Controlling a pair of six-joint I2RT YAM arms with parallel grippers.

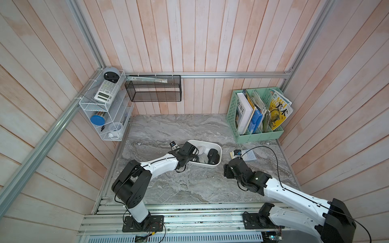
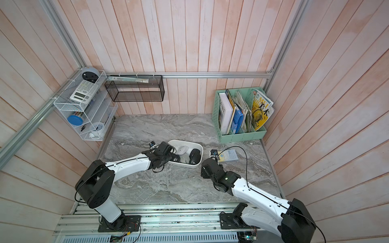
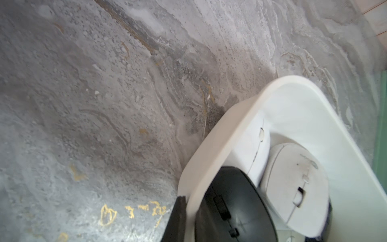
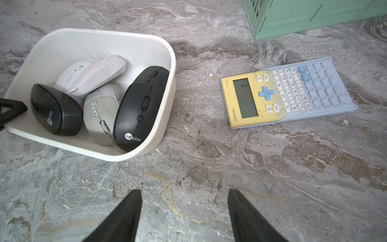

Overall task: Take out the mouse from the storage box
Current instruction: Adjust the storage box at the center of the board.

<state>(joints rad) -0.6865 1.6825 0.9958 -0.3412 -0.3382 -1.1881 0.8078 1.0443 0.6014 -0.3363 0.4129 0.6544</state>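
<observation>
In both top views the storage box [image 1: 207,166] sits on the table [image 1: 168,185] near the middle of the frame. Black and white mice lie piled inside it. One black mouse [image 4: 136,117] rests against the wall nearest the calculator [image 4: 287,92]. The left claw [image 3: 189,209] pinches the box's wall, one finger outside, one inside. The right claw [image 4: 184,191] hangs spread and holds nothing, over bare table just beside the box's right end.
</observation>
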